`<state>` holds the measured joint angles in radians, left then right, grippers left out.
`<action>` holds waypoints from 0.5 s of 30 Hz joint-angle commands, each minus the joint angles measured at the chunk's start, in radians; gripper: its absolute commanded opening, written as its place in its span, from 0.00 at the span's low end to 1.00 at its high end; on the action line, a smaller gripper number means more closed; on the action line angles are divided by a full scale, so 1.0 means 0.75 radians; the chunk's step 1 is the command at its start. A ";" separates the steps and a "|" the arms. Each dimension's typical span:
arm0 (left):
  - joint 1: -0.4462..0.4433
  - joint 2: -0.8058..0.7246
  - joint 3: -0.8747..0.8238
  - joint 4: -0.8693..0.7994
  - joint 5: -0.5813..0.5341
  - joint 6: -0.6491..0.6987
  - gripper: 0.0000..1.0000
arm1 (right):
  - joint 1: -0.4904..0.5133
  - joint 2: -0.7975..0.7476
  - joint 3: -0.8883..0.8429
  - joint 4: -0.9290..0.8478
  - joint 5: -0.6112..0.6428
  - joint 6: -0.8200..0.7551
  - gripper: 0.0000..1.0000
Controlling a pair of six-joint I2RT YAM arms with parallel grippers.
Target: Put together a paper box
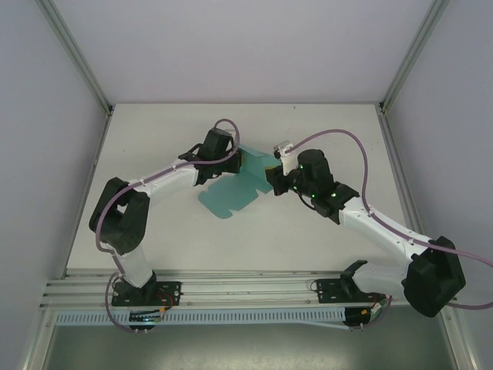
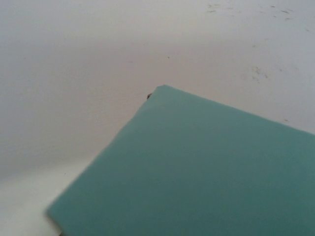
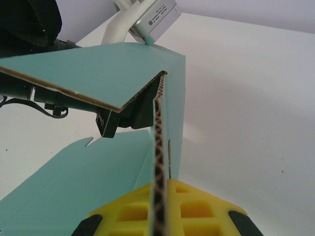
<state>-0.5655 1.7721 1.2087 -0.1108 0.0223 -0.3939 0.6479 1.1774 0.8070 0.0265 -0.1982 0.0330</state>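
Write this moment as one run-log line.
paper box: partly folded, one panel raised | right gripper: shut on panel edge | left gripper: shut, at raised panel

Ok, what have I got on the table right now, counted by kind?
Paper box, teal, partly folded: 1
Grippers, left gripper and right gripper, both clamped on the box: 2
Total: 3

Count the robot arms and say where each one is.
2. The left arm, mounted near-left, reaches to the paper box's left edge; the right arm, mounted near-right, reaches to its right edge. None seems hidden.
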 commanded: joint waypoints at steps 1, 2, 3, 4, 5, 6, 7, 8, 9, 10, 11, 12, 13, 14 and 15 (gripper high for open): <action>0.122 -0.024 -0.124 -0.025 -0.374 0.061 0.00 | 0.020 -0.091 0.026 0.093 -0.080 0.030 0.05; 0.122 -0.064 -0.163 0.040 -0.309 0.066 0.00 | 0.020 -0.091 0.025 0.088 -0.060 0.033 0.13; 0.121 -0.104 -0.196 0.097 -0.248 0.074 0.00 | 0.019 -0.092 0.024 0.084 -0.045 0.033 0.23; 0.122 -0.137 -0.196 0.126 -0.207 0.089 0.00 | 0.018 -0.095 0.024 0.075 -0.032 0.032 0.30; 0.122 -0.159 -0.227 0.137 -0.188 0.094 0.00 | 0.018 -0.103 0.026 0.060 -0.016 0.028 0.38; 0.122 -0.173 -0.230 0.134 -0.194 0.097 0.00 | 0.018 -0.115 0.025 0.053 0.012 0.028 0.47; 0.121 -0.178 -0.229 0.123 -0.209 0.097 0.00 | 0.018 -0.130 0.026 0.049 0.040 0.028 0.52; 0.122 -0.182 -0.227 0.113 -0.223 0.096 0.00 | 0.019 -0.146 0.025 0.045 0.078 0.026 0.58; 0.122 -0.183 -0.228 0.107 -0.233 0.099 0.00 | 0.018 -0.165 0.026 0.041 0.121 0.026 0.62; 0.122 -0.185 -0.229 0.105 -0.238 0.094 0.00 | 0.019 -0.182 0.032 0.032 0.155 0.020 0.66; 0.122 -0.185 -0.232 0.104 -0.234 0.094 0.00 | 0.019 -0.196 0.038 0.027 0.180 0.009 0.69; 0.122 -0.184 -0.232 0.102 -0.234 0.089 0.00 | 0.016 -0.205 0.047 0.031 0.211 0.001 0.74; 0.123 -0.187 -0.236 0.105 -0.225 0.086 0.00 | 0.017 -0.203 0.056 0.038 0.245 0.002 0.76; 0.122 -0.187 -0.239 0.105 -0.219 0.083 0.00 | 0.017 -0.193 0.077 0.035 0.273 -0.001 0.77; 0.122 -0.191 -0.243 0.110 -0.209 0.083 0.00 | 0.016 -0.171 0.107 0.012 0.297 -0.018 0.79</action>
<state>-0.4706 1.6669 1.0393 -0.0521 -0.1249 -0.3408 0.6563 1.0412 0.8268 0.0235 -0.0692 0.0380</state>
